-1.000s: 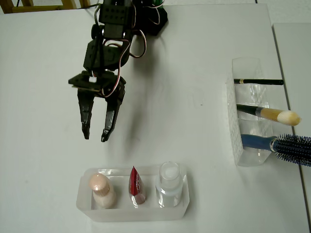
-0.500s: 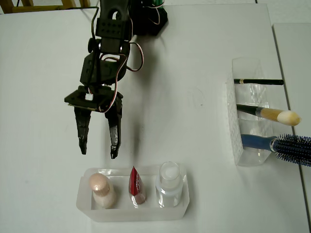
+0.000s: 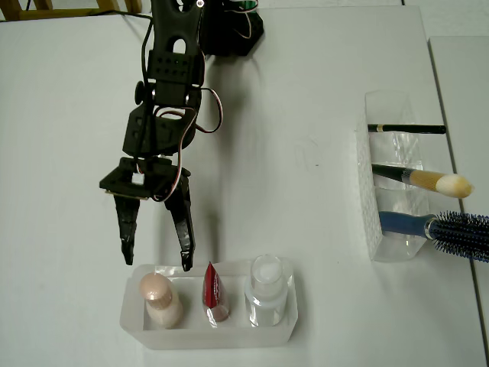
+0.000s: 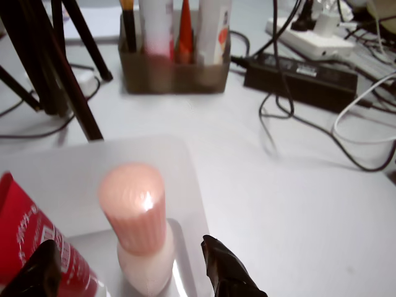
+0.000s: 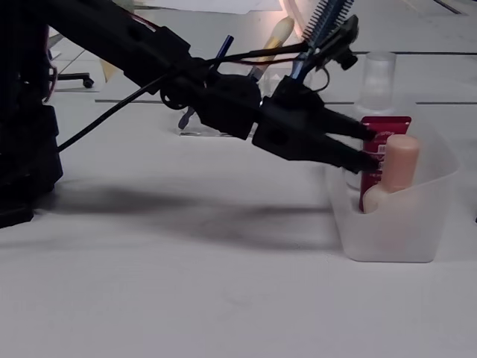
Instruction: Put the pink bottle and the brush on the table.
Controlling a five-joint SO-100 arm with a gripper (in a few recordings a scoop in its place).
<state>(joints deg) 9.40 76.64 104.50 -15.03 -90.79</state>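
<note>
The pink bottle (image 3: 159,298) stands upright in the left slot of a clear tray (image 3: 211,337). It is seen close up in the wrist view (image 4: 137,213) and from the side in the fixed view (image 5: 399,168). My black gripper (image 3: 157,263) hovers open at the tray's far edge, just short of the bottle, with its fingertips spread on either side of it and nothing between them (image 4: 131,272) (image 5: 370,148). The brush (image 3: 426,181) lies across a clear holder (image 3: 372,222) at the right of the white table (image 3: 306,76), cream tip pointing right.
A red tube (image 3: 215,291) and a clear bottle with a white cap (image 3: 267,289) share the tray with the pink bottle. The holder also carries a thin black pencil (image 3: 406,128) and a blue hairbrush (image 3: 452,231). The arm's base (image 3: 229,27) sits at the top.
The gripper has travelled down the overhead picture toward the tray, from mid-table to the tray's edge above the pink bottle, and its fingers have spread wider.
</note>
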